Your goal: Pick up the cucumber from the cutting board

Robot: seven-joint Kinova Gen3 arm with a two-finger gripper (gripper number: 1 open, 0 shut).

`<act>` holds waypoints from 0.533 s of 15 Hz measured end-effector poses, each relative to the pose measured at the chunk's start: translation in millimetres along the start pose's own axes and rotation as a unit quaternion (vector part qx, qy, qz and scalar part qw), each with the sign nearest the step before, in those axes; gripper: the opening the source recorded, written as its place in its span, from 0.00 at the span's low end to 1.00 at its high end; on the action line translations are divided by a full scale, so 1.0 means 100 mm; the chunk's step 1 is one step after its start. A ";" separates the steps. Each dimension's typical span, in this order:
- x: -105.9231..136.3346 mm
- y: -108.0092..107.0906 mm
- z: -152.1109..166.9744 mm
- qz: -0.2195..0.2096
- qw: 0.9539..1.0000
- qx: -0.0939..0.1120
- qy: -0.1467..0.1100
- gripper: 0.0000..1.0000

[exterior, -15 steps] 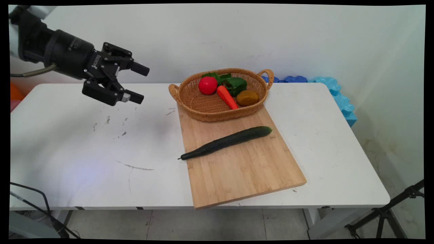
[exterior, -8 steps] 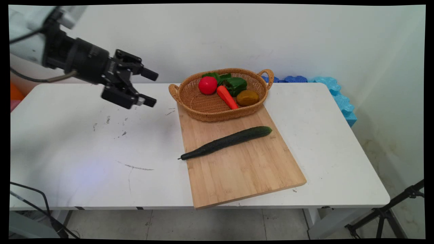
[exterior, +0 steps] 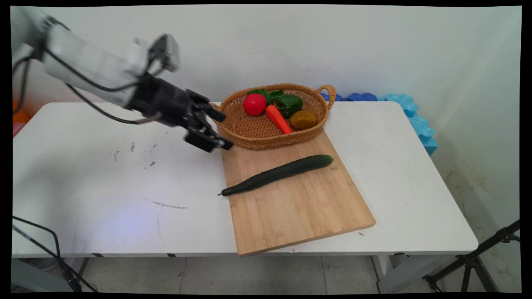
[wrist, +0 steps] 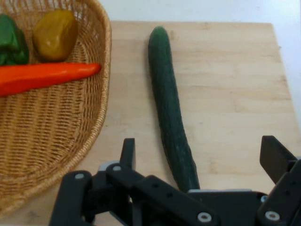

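I see a scuffed white tabletop [exterior: 104, 174] against a pale wall, with a wooden cutting board [exterior: 299, 207] on it. A long dark-green cucumber [wrist: 170, 113] lies flat on the board, straight ahead of my jaws [exterior: 219, 130], which stand apart above the board's corner. A wicker basket [wrist: 51, 155] sits just beside them.

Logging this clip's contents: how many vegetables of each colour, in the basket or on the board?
Red: 1, tomato
Orange: 1, carrot
Green: 2, pepper, cucumber
Brown-yellow: 1, potato
Total: 5
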 end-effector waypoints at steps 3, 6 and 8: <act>0.10 0.04 0.45 -0.017 1.000 0.010 -0.022 1.00; 0.18 0.04 0.87 -0.025 0.999 0.017 -0.042 1.00; 0.22 0.03 1.11 -0.025 0.998 0.018 -0.054 1.00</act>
